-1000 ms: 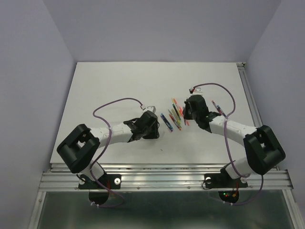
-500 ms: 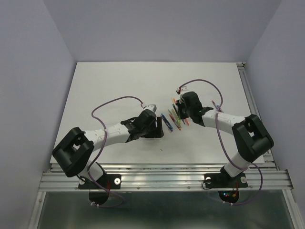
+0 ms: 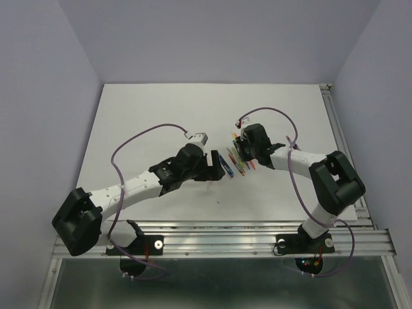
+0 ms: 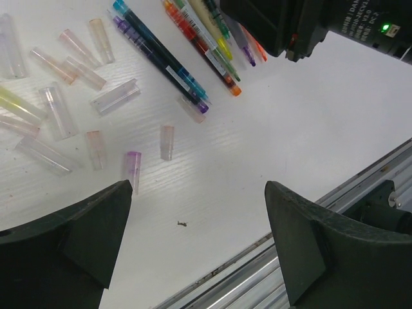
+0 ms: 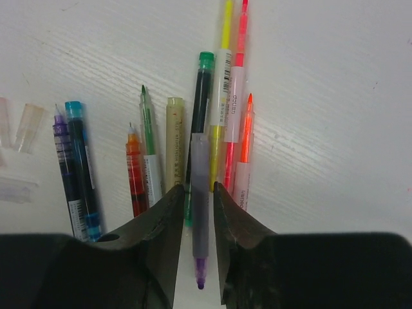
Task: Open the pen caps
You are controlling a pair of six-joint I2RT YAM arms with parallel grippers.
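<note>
pen caps (image 4: 58,109) lie loose, scattered just beside the pens (image 4: 187,58); purple pen (image 5: 200,212) uncapped, in the row. right gripper (image 5: 198,190) just slackened astride it, left gripper (image 4: 196,193) now wide, empty, so looks like another one done

Robot lab bench: white table (image 3: 161,116), plain walls (image 3: 212,38), aluminium rail (image 3: 225,239).

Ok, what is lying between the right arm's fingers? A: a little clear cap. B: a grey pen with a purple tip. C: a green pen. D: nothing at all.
B: the right wrist view shows a grey pen with a purple tip lying in the gap between the right fingers, while the other pens lie farther out.
</note>
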